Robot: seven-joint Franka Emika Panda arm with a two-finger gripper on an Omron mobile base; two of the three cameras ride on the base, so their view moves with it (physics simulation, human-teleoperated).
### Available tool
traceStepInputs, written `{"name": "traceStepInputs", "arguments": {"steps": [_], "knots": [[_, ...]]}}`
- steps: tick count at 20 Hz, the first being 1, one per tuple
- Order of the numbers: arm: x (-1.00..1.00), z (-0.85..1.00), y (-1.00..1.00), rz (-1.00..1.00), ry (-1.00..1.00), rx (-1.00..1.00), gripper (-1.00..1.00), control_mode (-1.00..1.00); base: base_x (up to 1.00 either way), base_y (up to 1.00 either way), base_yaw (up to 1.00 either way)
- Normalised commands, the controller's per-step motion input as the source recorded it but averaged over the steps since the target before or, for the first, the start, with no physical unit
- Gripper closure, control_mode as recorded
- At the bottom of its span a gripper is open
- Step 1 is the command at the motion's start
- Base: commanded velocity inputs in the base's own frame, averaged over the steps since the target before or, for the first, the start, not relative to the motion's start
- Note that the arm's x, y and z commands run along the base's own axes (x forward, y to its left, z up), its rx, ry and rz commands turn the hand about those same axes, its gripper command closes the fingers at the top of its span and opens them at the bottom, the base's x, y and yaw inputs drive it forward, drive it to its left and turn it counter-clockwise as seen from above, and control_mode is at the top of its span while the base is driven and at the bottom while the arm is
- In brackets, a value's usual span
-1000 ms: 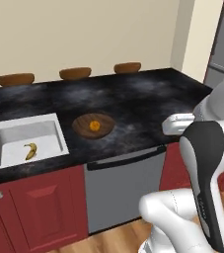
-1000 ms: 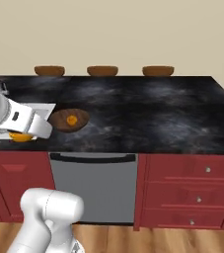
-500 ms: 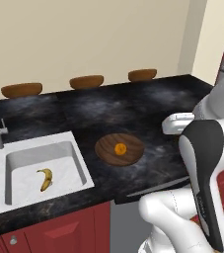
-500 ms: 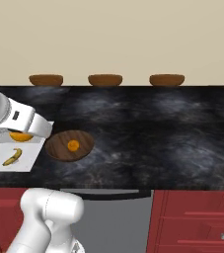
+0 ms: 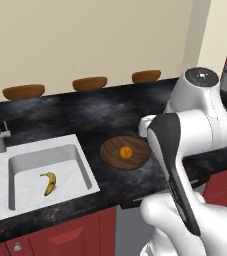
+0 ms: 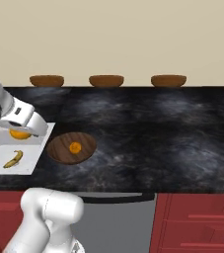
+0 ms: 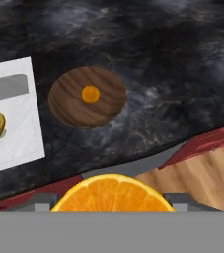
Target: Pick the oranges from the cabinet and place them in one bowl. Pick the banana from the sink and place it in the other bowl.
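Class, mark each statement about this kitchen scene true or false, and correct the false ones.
1. A small orange fruit lies in the wide dark brown wooden bowl. True.
2. The curved yellow banana lies on the black countertop. False: it lies in the white-grey sink basin.
3. The gripper holds a second orange. True.
4. The wooden bowl stands inside the sink. False: it stands on the black marbled countertop, beside the sink.
5. Three brown oval stool tops line the far edge of the counter. True.
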Motion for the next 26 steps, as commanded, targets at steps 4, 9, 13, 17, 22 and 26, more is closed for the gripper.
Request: {"name": "traceStepInputs", "arguments": {"steps": [4,9,13,17,22,26], "knots": [[1.0,-0.43,0.11,-0.02,0.17,-0.02,1.0,-1.0,0.0,0.0,0.0],[0.94,-0.47,0.11,-0.02,0.02,-0.01,1.0,-1.0,0.0,0.0,0.0],[0.9,-0.55,0.02,0.0,0.17,0.05,1.0,-1.0,0.0,0.0,0.0],[0.91,-0.64,0.0,0.01,0.26,0.07,1.0,-1.0,0.0,0.0,0.0],[0.77,-0.57,0.01,0.0,0.07,-0.04,1.0,-1.0,0.0,0.0,0.0],[0.81,-0.66,0.0,0.0,0.08,-0.02,1.0,-1.0,0.0,0.0,0.0]]}}
